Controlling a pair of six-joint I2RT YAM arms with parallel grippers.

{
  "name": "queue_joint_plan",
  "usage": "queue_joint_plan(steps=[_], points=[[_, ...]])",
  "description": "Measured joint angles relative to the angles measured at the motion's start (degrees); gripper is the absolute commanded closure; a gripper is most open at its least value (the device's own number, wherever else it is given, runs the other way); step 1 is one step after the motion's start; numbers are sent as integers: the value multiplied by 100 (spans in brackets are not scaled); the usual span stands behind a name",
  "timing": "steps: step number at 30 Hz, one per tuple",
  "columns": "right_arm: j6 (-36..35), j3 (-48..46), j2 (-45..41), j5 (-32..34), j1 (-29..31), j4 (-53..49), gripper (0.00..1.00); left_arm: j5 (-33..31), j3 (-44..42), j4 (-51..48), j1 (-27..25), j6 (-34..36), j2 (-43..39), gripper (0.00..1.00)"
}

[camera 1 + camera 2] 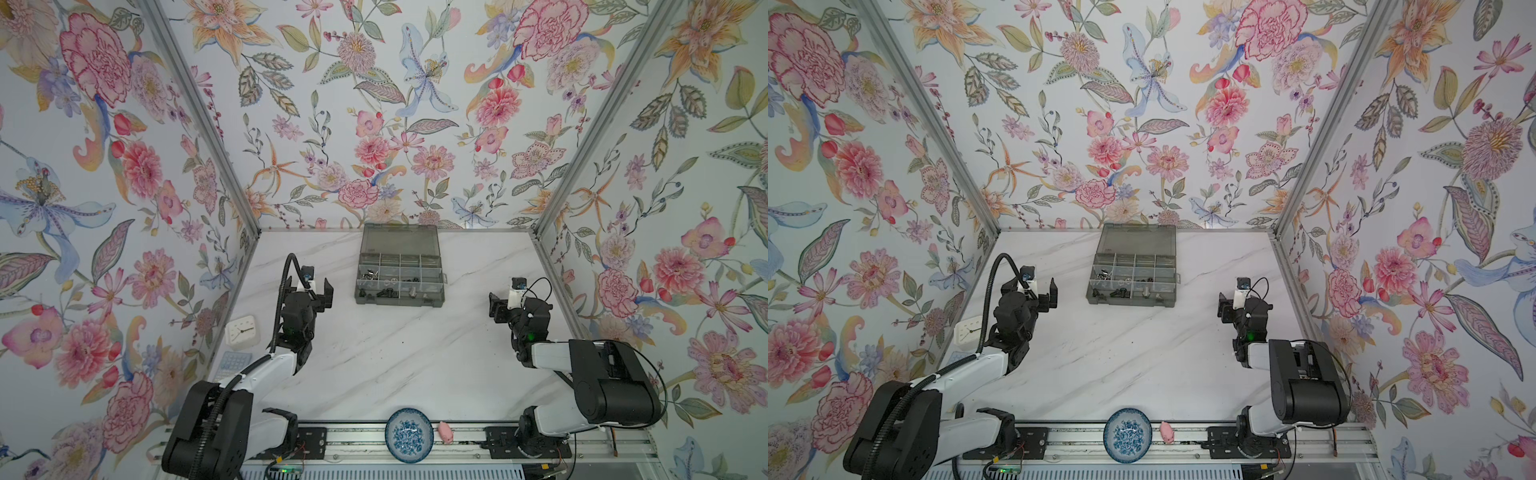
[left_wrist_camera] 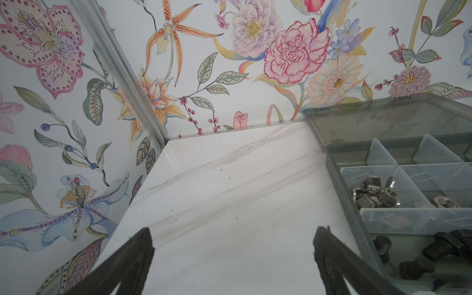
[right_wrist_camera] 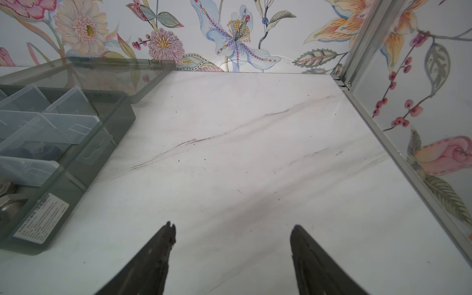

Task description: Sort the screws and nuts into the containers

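Two grippers hang on either side of the box, well apart. The left gripper (image 2: 233, 246) has its dark fingers (image 2: 139, 258) spread wide over bare tabletop, just beside the box's left wall. The right gripper (image 3: 232, 238) hangs off the box's right side, its jaws also parted with nothing between them.

One smoky grey translucent plastic organizer box (image 1: 399, 303) sits on the white marble-patterned table (image 1: 395, 365) near the back wall, its hinged lid (image 1: 399, 239) laid open toward that wall. In both top views its containers (image 1: 409, 260) read as four across and three deep, twelve small compartments.

Every screw and nut I can see lies inside it. A heap of silver metal nuts (image 2: 375, 195) fills the leftmost middle compartment; they overlap too much to count. One silver round nut (image 2: 445, 201) lies in the compartment next to it. At least three matte black screws (image 2: 434, 251) lie in the front left compartment. Silver hex-headed screws (image 3: 7, 201) show toward the front right, cut off by the frame edge, so their count is unclear. Dark pieces (image 1: 411, 279) in another middle compartment are too small to identify.

At the table's near edge stand one blue-and-white patterned bowl (image 1: 409, 434) and, just beside it, one small pink figure (image 1: 445, 432). One white clock (image 1: 240, 331) and one pale blue calculator (image 1: 235, 363) lie along the left wall.
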Motion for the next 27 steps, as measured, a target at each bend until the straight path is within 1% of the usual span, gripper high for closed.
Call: queue_joint_plan(steps=[2,7,10,13,16,19,24,27], points=[[-4,-151,83,114,81,190,21,0,-55,197,44,35,164,1],[-4,-201,136,262,129,483,11,-131,-164,632,157,162,588,1],[-7,-201,133,313,136,597,9,-273,-393,1244,232,267,863,1],[-9,-201,133,321,140,651,7,-380,-592,1598,378,313,1121,1],[-9,-201,133,341,140,673,5,-463,-745,2238,492,328,1384,1],[0,-201,133,363,140,678,1,-463,-857,2557,551,326,1473,1],[-9,-201,133,385,140,680,1,-369,-935,2914,673,278,1488,1],[-9,-201,136,402,140,684,1,-385,-1172,3585,767,225,1727,1]])
